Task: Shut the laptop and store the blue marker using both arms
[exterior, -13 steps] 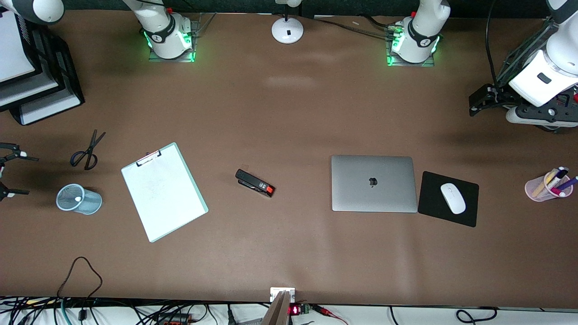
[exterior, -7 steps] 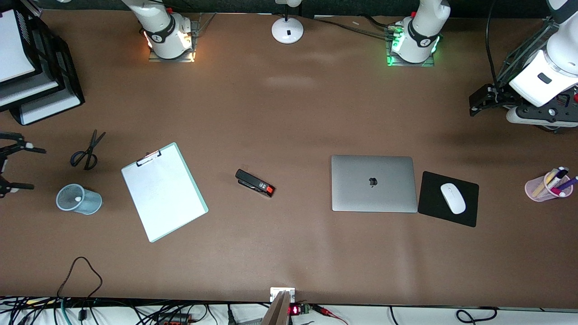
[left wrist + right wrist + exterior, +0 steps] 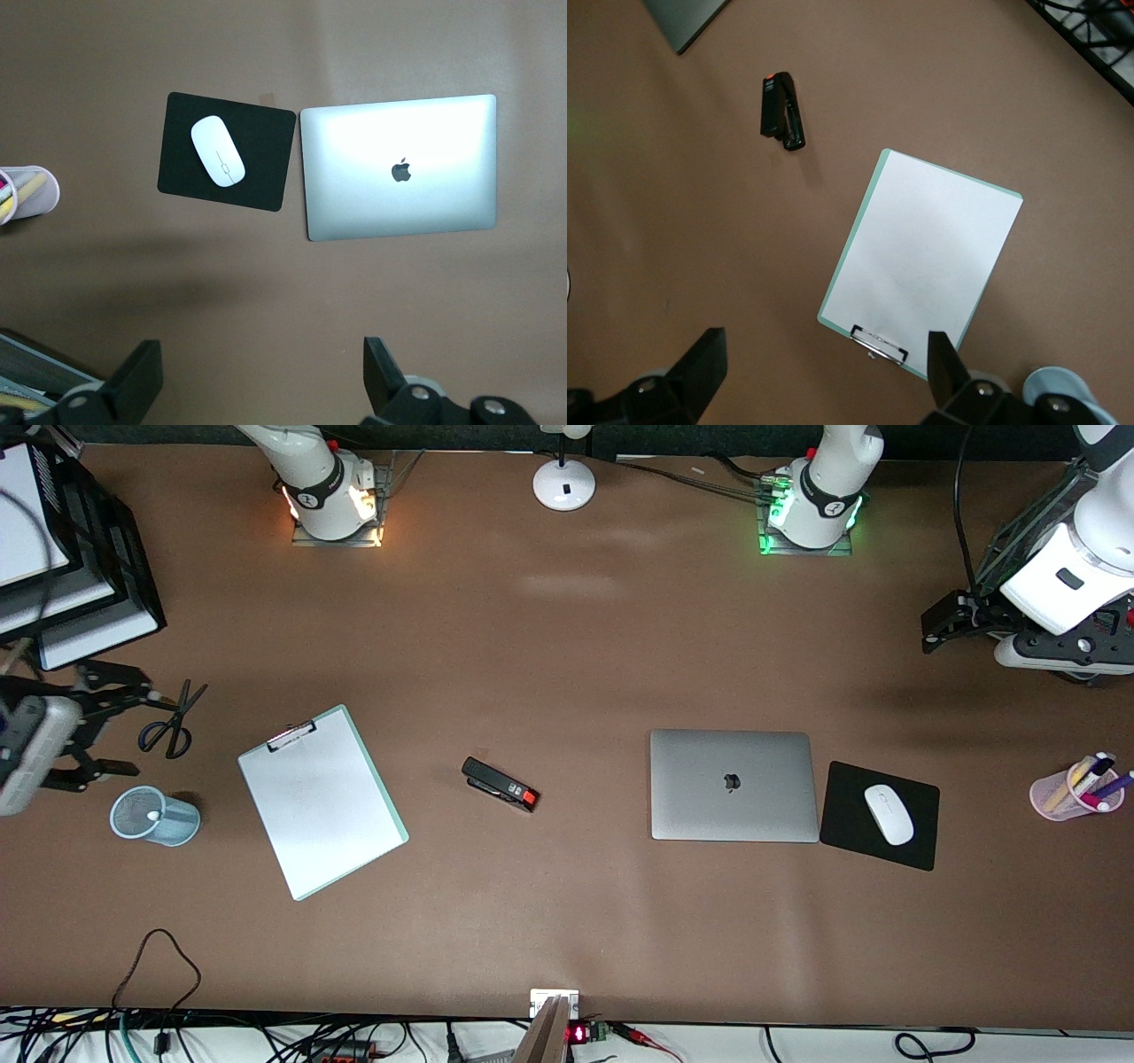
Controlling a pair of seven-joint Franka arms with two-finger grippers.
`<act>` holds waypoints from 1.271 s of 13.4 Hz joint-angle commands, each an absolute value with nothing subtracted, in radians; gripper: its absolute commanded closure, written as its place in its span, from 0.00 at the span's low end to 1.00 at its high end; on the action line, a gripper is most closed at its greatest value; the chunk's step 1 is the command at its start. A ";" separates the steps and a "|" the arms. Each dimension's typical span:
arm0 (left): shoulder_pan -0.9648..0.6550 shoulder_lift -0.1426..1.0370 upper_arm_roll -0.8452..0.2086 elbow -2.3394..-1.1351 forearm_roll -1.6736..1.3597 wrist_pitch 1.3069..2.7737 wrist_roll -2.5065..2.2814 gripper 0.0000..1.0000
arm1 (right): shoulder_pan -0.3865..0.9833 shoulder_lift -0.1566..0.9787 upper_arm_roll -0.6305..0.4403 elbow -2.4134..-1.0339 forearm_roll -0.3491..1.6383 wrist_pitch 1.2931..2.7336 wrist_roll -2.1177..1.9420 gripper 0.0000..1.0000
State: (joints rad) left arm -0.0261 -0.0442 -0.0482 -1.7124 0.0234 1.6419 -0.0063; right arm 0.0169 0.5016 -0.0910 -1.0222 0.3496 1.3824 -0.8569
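Observation:
The laptop point(image 3: 731, 784) lies shut, lid up with its apple logo, beside the black mouse pad; it also shows in the left wrist view point(image 3: 399, 166). No blue barrel of the blue marker is in view; only a small white tip point(image 3: 153, 815) shows inside the blue mesh cup point(image 3: 155, 817). My right gripper point(image 3: 142, 729) is open and empty, in the air between the scissors and the mesh cup, its fingers wide apart in the right wrist view point(image 3: 824, 372). My left gripper point(image 3: 930, 629) is open and empty, raised at the left arm's end of the table, also seen in its wrist view point(image 3: 261, 376).
Black scissors point(image 3: 173, 722), a clipboard point(image 3: 322, 802) and a stapler point(image 3: 500, 784) lie toward the right arm's end. A white mouse point(image 3: 888, 813) sits on the mouse pad point(image 3: 842, 833). A pink pen cup point(image 3: 1067, 793) holds several pens. Black paper trays point(image 3: 80, 593) stand at the corner.
My right gripper has moved in from the table's end toward the scissors and shows more fully. The right arm's base light turned from green to orange. The left arm has not moved.

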 commanded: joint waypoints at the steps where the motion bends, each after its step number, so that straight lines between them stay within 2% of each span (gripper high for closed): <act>1: -0.025 -0.028 -0.046 -1.677 0.028 1.615 0.011 0.00 | 0.061 0.364 -0.095 -1.245 0.311 1.463 -0.641 0.00; 6: -0.025 -0.028 -0.046 -1.677 0.028 1.615 0.011 0.00 | 0.149 0.259 -0.095 -1.446 0.080 1.564 -0.292 0.00; 11: -0.018 -0.028 -0.046 -1.677 0.028 1.615 0.011 0.00 | 0.106 0.181 -0.095 -1.640 0.015 1.699 -0.160 0.00; 14: -0.017 -0.028 -0.046 -1.677 0.028 1.614 0.011 0.00 | 0.008 0.144 -0.095 -1.625 0.026 1.707 -0.170 0.00; 17: -0.017 -0.028 -0.048 -1.678 0.028 1.614 0.011 0.00 | 0.009 0.140 -0.097 -1.511 0.006 1.564 -0.155 0.00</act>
State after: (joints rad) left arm -0.0221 -0.0438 -0.0458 -1.7119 0.0234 1.6390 -0.0063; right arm 0.0007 0.1602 -0.1088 -1.5702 0.0274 1.6505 -0.1760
